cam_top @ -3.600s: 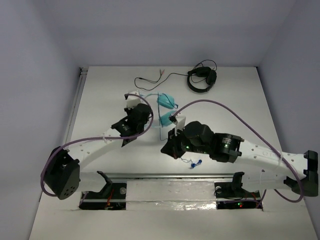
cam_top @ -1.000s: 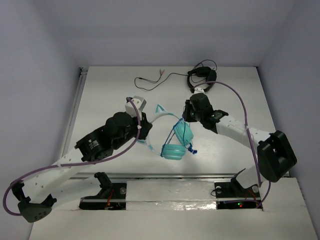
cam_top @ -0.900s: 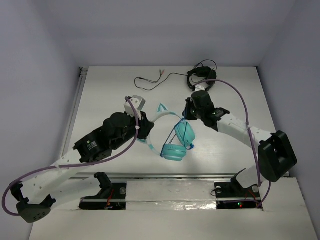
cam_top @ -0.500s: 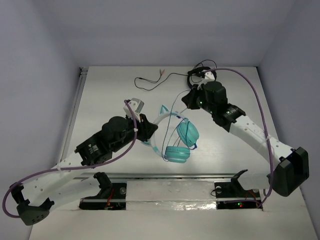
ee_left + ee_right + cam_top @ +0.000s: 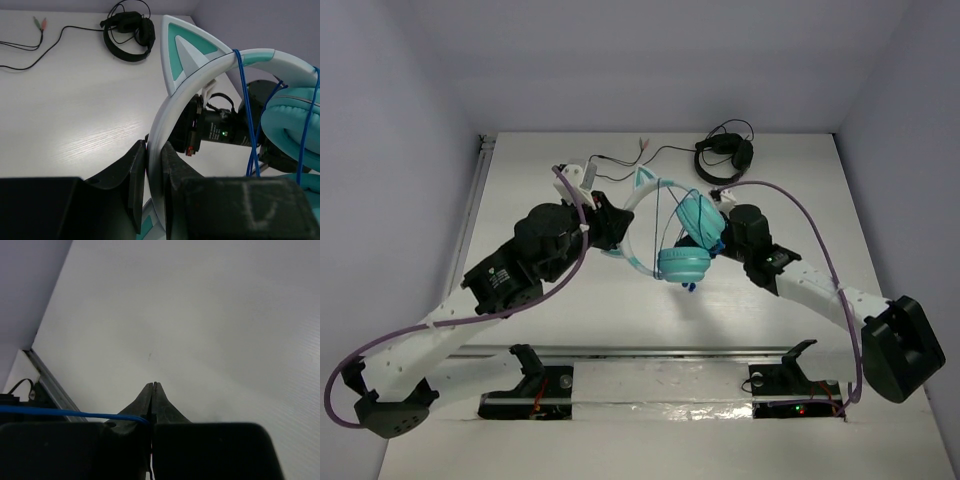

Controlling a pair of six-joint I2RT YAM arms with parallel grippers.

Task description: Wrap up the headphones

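Note:
The teal headphones (image 5: 685, 240) hang above the table. My left gripper (image 5: 610, 228) is shut on their pale headband (image 5: 165, 125), whose cat-ear point (image 5: 187, 52) shows in the left wrist view. The two ear cups (image 5: 698, 218) hang close together. The thin dark blue cable (image 5: 660, 215) runs in loops around the headband and cups (image 5: 250, 135). My right gripper (image 5: 722, 240) reaches in beneath the cups and is shut on the blue cable (image 5: 75, 414), which enters the closed jaws from the left (image 5: 153, 390).
Black headphones (image 5: 724, 160) with a black cable (image 5: 620, 165) lie at the back of the white table (image 5: 550, 310); they also show in the left wrist view (image 5: 127, 35). A metal rail (image 5: 670, 351) runs along the near edge.
My left gripper lifted the headband up and toward the back. My right gripper swung from behind the cups down beneath them, carrying the cable around them.

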